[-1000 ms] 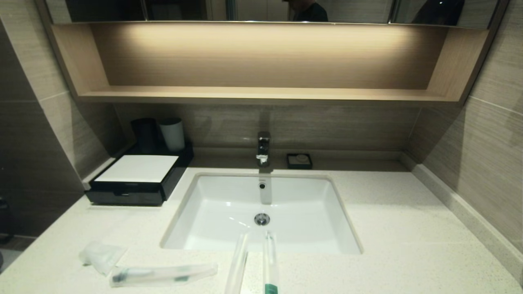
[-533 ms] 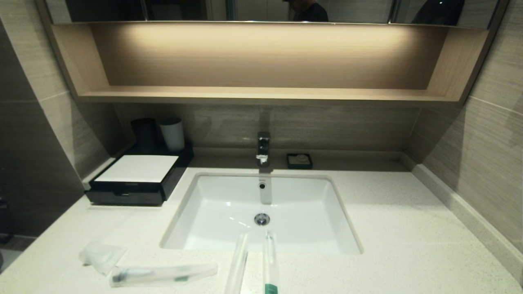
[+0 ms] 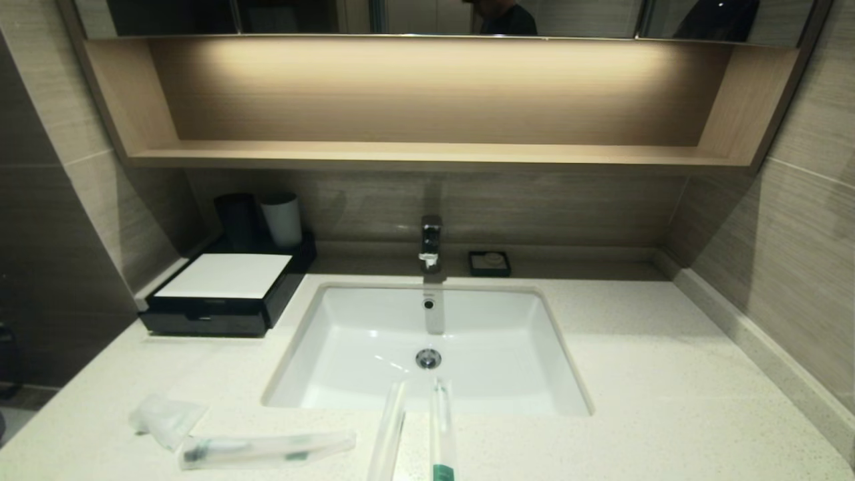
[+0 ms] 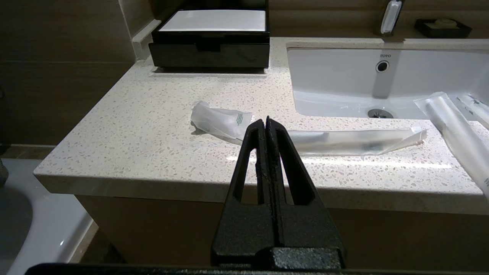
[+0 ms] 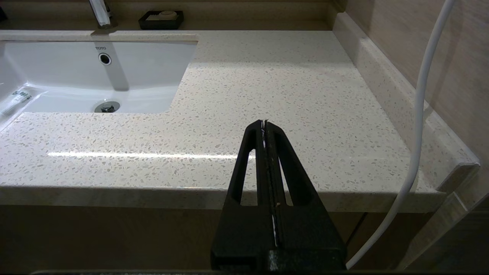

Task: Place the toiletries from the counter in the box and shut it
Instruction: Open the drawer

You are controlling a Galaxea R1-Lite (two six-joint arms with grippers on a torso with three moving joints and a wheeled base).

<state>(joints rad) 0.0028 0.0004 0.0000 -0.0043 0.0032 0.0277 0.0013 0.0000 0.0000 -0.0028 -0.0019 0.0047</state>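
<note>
Several wrapped toiletries lie near the counter's front edge: a small clear pouch (image 3: 163,417) (image 4: 219,121), a long wrapped toothbrush (image 3: 267,449) (image 4: 353,140), and two more long packets (image 3: 387,434) (image 3: 441,434) reaching over the sink rim. The black box (image 3: 224,300) (image 4: 210,38) with a white top stands shut at the back left. My left gripper (image 4: 265,122) is shut and empty, off the counter's front edge before the pouch and toothbrush. My right gripper (image 5: 263,124) is shut and empty, before the counter's right part. Neither gripper shows in the head view.
A white sink (image 3: 427,347) sits mid-counter with a tap (image 3: 431,242) behind it. A black cup (image 3: 235,217) and a white cup (image 3: 282,219) stand behind the box. A soap dish (image 3: 489,262) is at the back. A white cable (image 5: 420,114) hangs at the right.
</note>
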